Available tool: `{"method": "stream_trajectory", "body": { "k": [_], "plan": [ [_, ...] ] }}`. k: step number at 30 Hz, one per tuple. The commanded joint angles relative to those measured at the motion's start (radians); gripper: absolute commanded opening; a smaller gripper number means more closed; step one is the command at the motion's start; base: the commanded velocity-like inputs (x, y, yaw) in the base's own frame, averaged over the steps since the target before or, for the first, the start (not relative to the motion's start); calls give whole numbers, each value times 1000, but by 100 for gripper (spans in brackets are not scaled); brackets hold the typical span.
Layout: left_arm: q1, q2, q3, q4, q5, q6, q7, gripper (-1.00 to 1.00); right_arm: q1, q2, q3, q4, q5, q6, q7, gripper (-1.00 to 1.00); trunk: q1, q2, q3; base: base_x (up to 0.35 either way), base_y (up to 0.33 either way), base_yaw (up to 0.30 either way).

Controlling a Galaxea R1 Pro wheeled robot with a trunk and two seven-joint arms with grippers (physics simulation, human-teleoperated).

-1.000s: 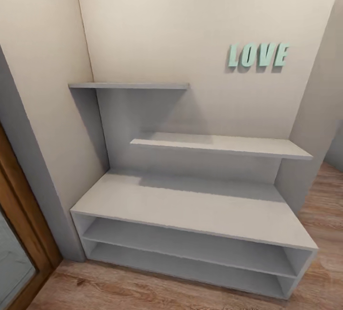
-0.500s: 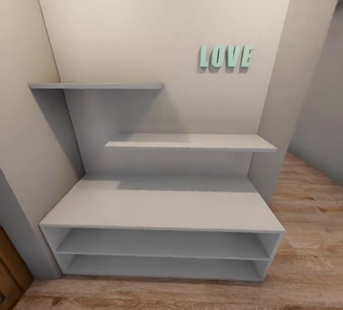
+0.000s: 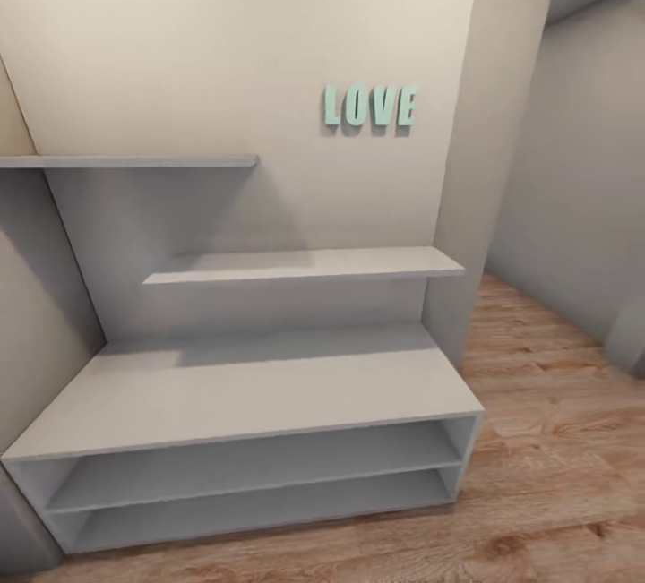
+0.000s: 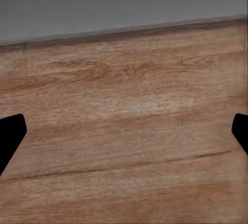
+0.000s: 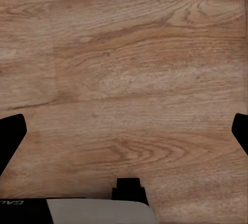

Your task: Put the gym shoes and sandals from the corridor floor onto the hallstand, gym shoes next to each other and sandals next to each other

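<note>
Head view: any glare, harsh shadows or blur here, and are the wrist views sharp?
Head view: small ceiling-light reflections on the wall, soft shadows under the hallstand shelves, mild softness. Left and right wrist views: evenly lit corridor floor, slightly blurred grain, no glare.

The hallstand is a plain light grey all over: base, back panel and both stepped shelves. Above its lower shelf, the LOVE letters are pale mint green against a cream-beige wall. Beside the hallstand, the corridor floor is light brown wood plank with darker grain swirls. Each tool's fingertips are black.
</note>
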Motion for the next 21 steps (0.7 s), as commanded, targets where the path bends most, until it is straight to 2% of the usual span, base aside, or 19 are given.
{"method": "stream_trajectory", "body": {
  "k": [1,4,7,12,21],
  "plan": [
    [0,1,2,1,1,-10,-1,100,-1,1,-1,-1,-4,2,0,100,0,-1,-1,0,0,-300],
    [0,4,7,4,8,-22,0,100,-1,2,-1,-2,-18,1,1,100,0,-1,-1,0,0,-300],
    [-1,9,12,26,33,-34,0,100,-1,-2,-2,-3,-59,-5,2,100,0,-1,-1,0,0,-300],
    [0,10,9,32,41,-37,0,100,-1,-7,-3,-3,-92,-27,3,100,0,-1,-1,0,0,-300],
    [0,10,10,35,45,-36,0,100,-1,-19,-1,-1,-115,-82,4,100,0,-1,-6,0,0,-292]
  ]
}}
